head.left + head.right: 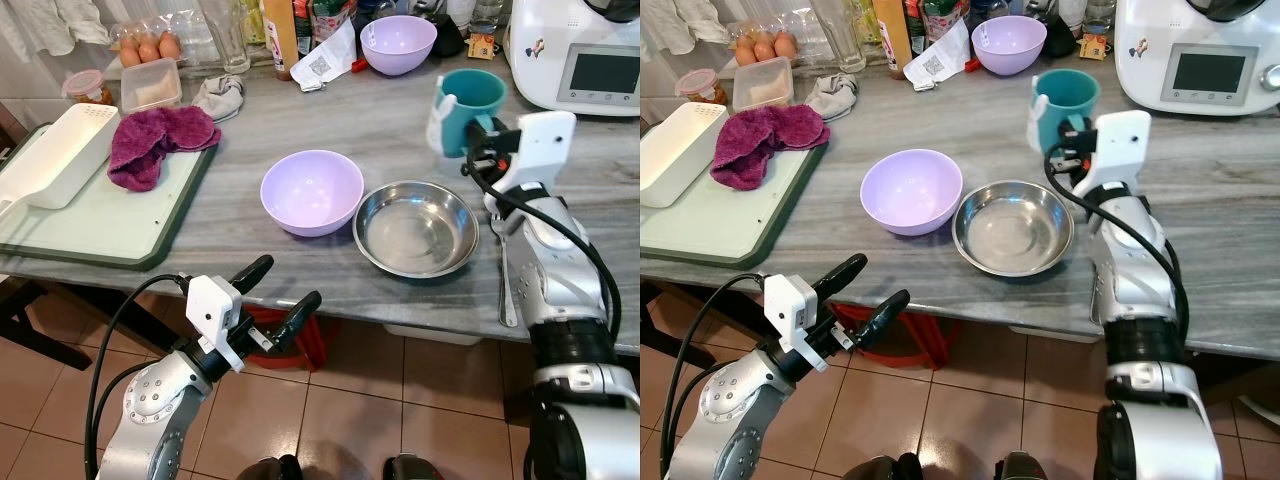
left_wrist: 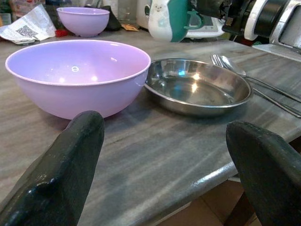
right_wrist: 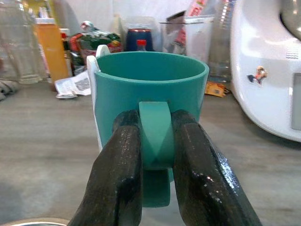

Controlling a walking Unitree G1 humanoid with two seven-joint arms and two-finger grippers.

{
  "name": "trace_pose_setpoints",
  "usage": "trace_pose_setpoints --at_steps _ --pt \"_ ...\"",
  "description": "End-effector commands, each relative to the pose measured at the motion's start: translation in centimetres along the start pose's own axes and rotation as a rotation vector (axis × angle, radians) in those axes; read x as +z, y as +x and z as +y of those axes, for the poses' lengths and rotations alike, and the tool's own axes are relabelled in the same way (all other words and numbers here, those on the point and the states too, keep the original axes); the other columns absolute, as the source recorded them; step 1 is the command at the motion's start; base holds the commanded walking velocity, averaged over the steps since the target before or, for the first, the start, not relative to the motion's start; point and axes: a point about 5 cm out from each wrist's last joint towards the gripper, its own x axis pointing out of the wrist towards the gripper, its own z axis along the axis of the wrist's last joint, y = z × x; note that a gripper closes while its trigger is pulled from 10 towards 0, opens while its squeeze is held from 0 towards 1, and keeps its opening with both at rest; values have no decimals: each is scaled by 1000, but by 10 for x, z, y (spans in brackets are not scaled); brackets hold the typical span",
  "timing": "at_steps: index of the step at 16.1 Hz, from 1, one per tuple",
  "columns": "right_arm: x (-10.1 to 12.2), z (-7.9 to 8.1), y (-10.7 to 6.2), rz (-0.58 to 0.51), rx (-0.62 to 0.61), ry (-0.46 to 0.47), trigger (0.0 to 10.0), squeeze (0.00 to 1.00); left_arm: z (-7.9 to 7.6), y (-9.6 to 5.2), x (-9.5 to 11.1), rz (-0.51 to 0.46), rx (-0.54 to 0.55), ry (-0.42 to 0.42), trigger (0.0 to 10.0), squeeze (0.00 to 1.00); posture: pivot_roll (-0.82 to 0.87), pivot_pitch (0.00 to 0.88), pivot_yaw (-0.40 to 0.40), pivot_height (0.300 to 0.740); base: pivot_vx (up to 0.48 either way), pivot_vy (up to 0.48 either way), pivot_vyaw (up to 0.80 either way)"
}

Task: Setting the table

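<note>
The tabletop point(image 1: 300, 120) carried a lilac bowl point(image 1: 311, 190) touching a steel dish point(image 1: 416, 227). Above them, the right pincer point(image 3: 157, 136) clamped only the teal mug's point(image 1: 470, 108) handle, so it could swing or slip. The left pincer point(image 1: 278, 297) hung apart, idle.

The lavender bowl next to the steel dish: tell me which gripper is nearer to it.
Left. The left gripper hangs open just off the counter edge in front of the lavender bowl. The right gripper is beyond the steel dish, clamped on the teal mug.

bowl point(image 1: 311, 191) left of pan point(image 1: 416, 228) (touching), counter point(image 1: 300, 120)
</note>
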Motion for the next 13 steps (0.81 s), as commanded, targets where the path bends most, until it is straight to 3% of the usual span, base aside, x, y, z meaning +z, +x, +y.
trace_pose_setpoints --at_steps 1,8,9,10,11,13 --pt "0 7 4 -12 36 20 10000 0 1 -5 -2 16 -1 9 10000 0 -89 228 92 740 0 0 0" --pt "-24 9 -4 52 58 41 10000 0 -2 -3 0 -13 -13 -7 10000 0 -90 223 91 740 0 0 0" --pt "-25 8 -4 54 57 40 10000 165 -2 -3 -1 -12 -13 -6 10000 0 -92 220 92 740 0 0 0" --pt "-26 8 -4 56 55 41 10000 878 -1 -4 -2 -9 -14 -6 10000 0 -94 221 95 740 0 0 0" --pt "-26 7 -4 59 50 41 10000 1000 -1 -4 -4 -8 -15 -7 10000 0 -96 222 96 740 0 0 0" --pt "-29 7 -5 63 48 43 10000 1000 0 -4 -4 -5 -19 -7 10000 0 -95 223 98 740 0 0 0"
